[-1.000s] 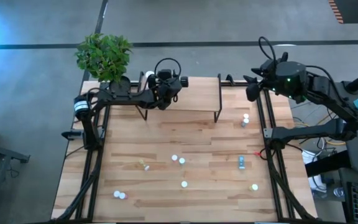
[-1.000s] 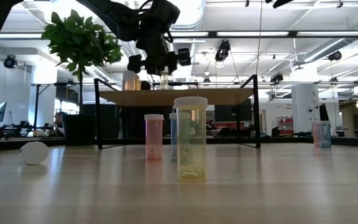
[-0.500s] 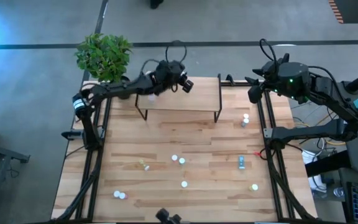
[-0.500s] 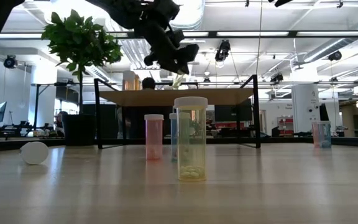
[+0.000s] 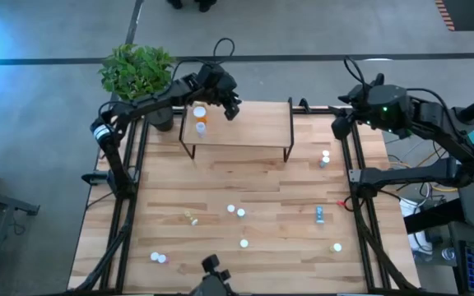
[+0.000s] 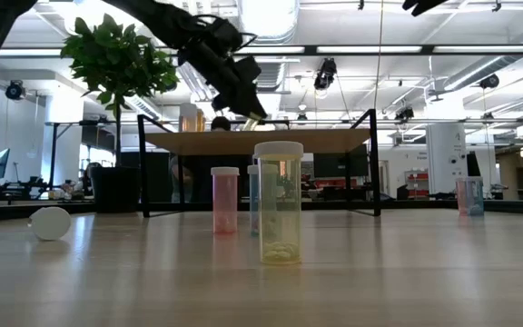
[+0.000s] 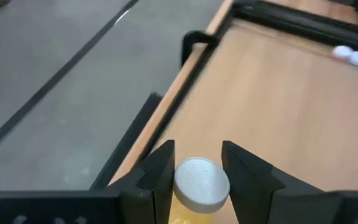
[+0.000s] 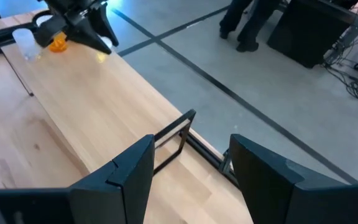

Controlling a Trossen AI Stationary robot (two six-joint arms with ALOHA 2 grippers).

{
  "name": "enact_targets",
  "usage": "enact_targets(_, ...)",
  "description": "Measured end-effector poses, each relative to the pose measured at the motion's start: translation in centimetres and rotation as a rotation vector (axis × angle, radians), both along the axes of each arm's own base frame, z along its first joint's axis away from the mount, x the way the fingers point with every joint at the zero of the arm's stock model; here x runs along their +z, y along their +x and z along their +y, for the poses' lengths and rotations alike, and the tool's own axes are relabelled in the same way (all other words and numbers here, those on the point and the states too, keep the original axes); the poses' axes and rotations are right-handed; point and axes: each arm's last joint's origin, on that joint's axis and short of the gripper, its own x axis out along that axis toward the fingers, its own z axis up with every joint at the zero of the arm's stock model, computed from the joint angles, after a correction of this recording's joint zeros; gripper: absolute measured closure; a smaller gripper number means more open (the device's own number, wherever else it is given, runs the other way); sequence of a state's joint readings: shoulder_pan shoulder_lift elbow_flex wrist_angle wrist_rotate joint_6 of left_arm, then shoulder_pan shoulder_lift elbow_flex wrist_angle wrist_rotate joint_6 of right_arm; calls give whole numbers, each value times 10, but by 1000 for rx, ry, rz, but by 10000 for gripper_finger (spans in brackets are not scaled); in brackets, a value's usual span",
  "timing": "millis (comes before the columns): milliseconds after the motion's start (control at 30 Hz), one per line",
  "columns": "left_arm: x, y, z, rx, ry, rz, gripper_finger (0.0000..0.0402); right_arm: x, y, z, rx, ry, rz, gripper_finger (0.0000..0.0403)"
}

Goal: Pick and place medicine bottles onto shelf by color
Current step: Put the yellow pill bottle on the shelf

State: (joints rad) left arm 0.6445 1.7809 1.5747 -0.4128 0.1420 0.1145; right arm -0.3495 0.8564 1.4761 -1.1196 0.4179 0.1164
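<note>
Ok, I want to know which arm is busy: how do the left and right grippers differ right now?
The left gripper has its jaws shut on a yellow bottle with a white cap; the right gripper has open jaws and holds nothing. The left gripper is over the shelf, near its back edge; the right gripper is off the shelf, out past its right end. Both are dark and two-fingered.

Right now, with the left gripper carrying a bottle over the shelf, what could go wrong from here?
1. The left gripper pinches a yellow bottle only just below its cap, so it might tilt or slip.
2. It hovers near the shelf's back edge; a release there could drop the bottle to the floor.
3. An orange bottle and a white bottle already stand nearby, and a careless placement may knock them over.
</note>
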Motion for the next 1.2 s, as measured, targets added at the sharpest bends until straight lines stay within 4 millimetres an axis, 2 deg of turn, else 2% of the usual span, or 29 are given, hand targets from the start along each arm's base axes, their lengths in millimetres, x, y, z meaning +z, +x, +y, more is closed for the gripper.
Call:
enact_targets(133,-5,-6,7,26,-8,10,290,2,-6,2,-2,-6,-23,202)
enact_targets(333,-11,-8,6,21,-18,30,290,3,-11,4,-4,-8,-38,202)
enact_targets(600,-8,-13,6,79,9,68,290,4,-11,4,-22,-4,-48,202)
enact_targets(867,20,-24,-3,52,92,17,290,4,-11,3,-51,4,-69,202)
enact_targets(967,38,-32,-15,-45,69,-70,290,3,-6,1,-60,16,-87,202)
enact_targets(1067,67,-35,-37,-224,38,-246,290,-2,17,-5,-9,59,-169,202)
enact_targets(1200,105,-33,-67,-339,44,-505,290,-13,58,-13,192,109,-357,202)
